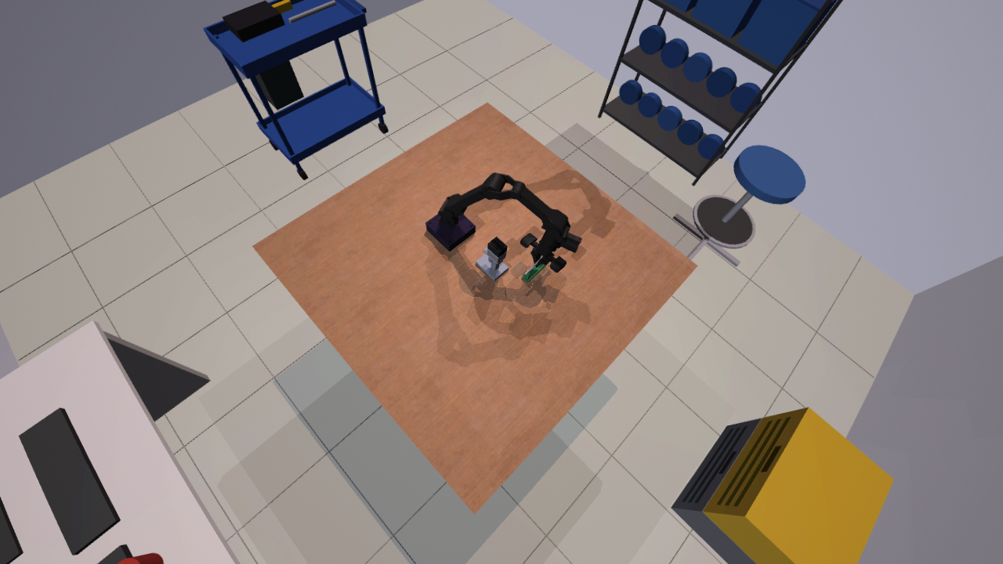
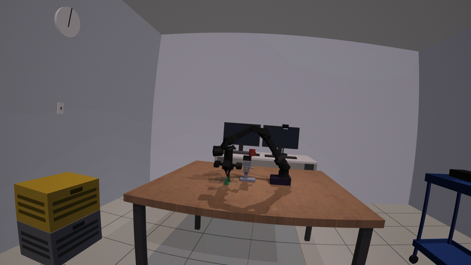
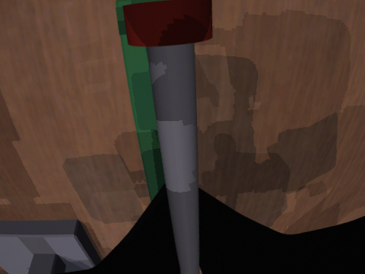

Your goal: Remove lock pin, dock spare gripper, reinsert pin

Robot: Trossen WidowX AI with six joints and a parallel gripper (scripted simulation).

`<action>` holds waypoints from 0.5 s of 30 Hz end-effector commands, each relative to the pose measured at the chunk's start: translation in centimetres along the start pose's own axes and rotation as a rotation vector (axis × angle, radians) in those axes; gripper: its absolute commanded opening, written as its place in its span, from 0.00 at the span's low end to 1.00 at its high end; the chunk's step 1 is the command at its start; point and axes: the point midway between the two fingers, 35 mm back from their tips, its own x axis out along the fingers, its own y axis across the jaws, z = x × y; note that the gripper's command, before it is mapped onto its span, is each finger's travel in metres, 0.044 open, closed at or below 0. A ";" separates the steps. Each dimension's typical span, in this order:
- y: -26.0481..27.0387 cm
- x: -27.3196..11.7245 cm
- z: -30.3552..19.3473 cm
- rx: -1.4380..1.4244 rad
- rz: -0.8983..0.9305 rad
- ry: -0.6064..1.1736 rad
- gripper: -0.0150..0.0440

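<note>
My gripper [image 1: 538, 262] [image 2: 227, 174] [image 3: 176, 190] is shut on the lock pin. In the wrist view the pin's grey shaft [image 3: 176, 152] runs between the fingertips, with its red head [image 3: 167, 24] at the top of the view. The pin is over a long green holder [image 1: 528, 276] [image 2: 226, 181] [image 3: 141, 103], offset to its side in the wrist view; whether they touch is unclear. The grey mount [image 1: 483, 265] [image 2: 247, 179] [image 3: 38, 227] stands beside the holder, towards the arm's base. A black-topped block [image 1: 497, 246] [image 2: 247, 158], seemingly the spare gripper, sits upright on it. The socket's hole is too small to make out.
The arm's dark base [image 1: 450, 229] [image 2: 280, 179] is on the wooden table [image 1: 350, 280] [image 2: 312, 197], beyond the mount from my gripper. A desk with monitors [image 2: 280, 136], a blue cart [image 1: 322, 119], a stool [image 1: 769, 174] and yellow and grey crates [image 1: 813, 483] [image 2: 56, 204] stand off the table.
</note>
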 end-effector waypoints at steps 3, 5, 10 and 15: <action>0.0 -2.1 -0.5 0.003 -0.001 -0.005 0.25; 0.0 -2.7 -0.7 0.003 -0.001 -0.005 0.25; 0.1 -3.8 -1.0 0.003 -0.001 -0.005 0.25; 0.1 -3.2 -0.9 0.000 -0.002 -0.001 0.25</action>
